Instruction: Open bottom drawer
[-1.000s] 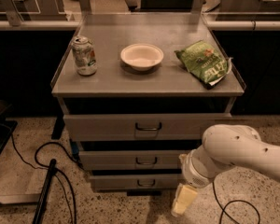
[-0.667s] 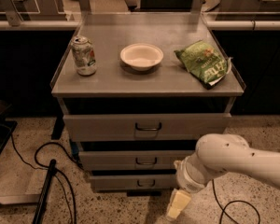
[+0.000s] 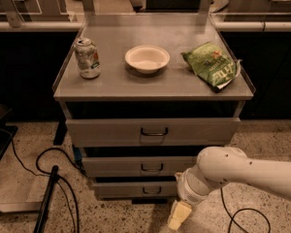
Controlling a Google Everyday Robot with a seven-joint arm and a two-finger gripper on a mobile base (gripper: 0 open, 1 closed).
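A grey metal cabinet stands on a speckled floor, and its flat grey tabletop carries three things in a row. A dented silver drink can stands upright at the left. A shallow white bowl sits in the middle. A crumpled green snack bag lies at the right, near the edge.

Below are three drawer fronts, each set further back than the one above. They are the wide top drawer, the middle drawer and, lowest, the bottom drawer. The bottom drawer's small dark bar handle is in plain view at the centre of its front.

The robot's white rounded arm reaches in from the right, low in front of the cabinet. Its bulky wrist covers the right ends of the bottom and middle drawer fronts. The pale cream gripper hangs downward over the floor, below and right of the handle and apart from it. Whether it is open or closed cannot be told, and it holds nothing that can be seen.

On the floor to the left, a black cable loops beside a black rod. A second black cable curls at the right under the arm.
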